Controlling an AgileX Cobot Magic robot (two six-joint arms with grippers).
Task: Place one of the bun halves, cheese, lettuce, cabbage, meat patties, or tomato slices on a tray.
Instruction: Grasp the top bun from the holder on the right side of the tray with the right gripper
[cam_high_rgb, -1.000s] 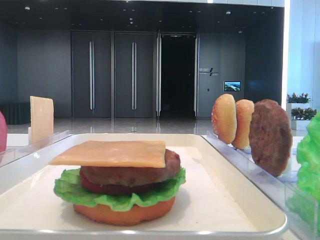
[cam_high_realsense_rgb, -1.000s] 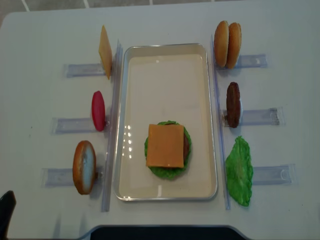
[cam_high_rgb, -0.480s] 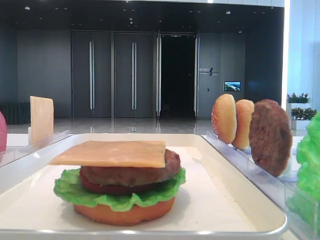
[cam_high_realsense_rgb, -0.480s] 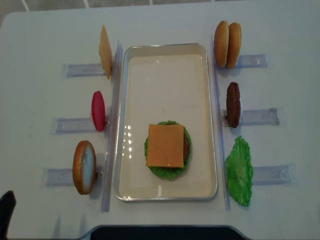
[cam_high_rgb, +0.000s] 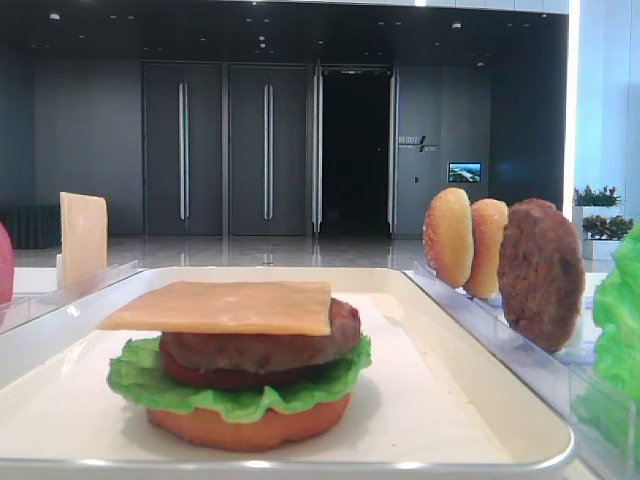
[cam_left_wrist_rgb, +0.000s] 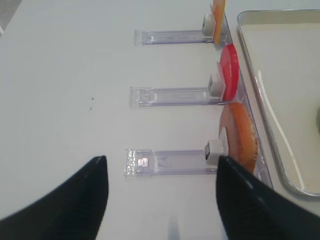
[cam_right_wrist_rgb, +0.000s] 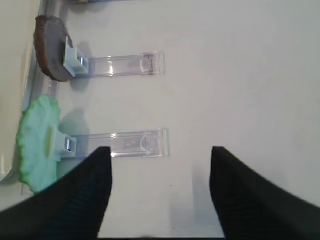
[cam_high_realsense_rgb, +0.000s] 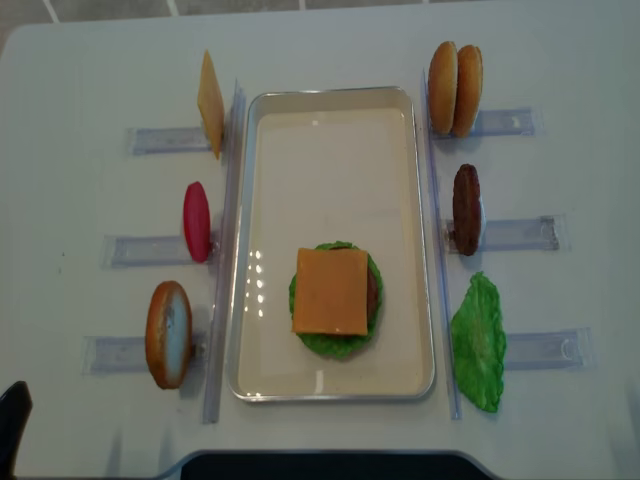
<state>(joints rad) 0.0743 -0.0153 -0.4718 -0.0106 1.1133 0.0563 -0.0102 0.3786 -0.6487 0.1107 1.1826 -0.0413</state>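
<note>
Low front view: the white tray carries a stacked burger. From the bottom up it is an orange-brown bun disc, a lettuce leaf, a dark red tomato slice, a meat patty and a cheese slice on top. Right of the tray, two bun halves and a spare patty stand on edge in a clear rack. Left of the tray a spare cheese slice stands upright.

Right wrist view: the right gripper hangs above bare table, jaws set wide apart, nothing between them. Toward the tray from it, a loose lettuce leaf and the spare patty each sit at the end of a clear holder.

Left wrist view: the left gripper is likewise spread wide and holds nothing. Between it and the tray rim, a bun piece, a red tomato slice and the cheese edge stand in a row of holders.

Overhead view: the stack lies in the near half of the tray, the cheese square uppermost over green leaf. Bun halves, patty and lettuce line the tray's right side; cheese, tomato and a bun piece line its left. A black fingertip of the left gripper appears at the lower left edge.
</note>
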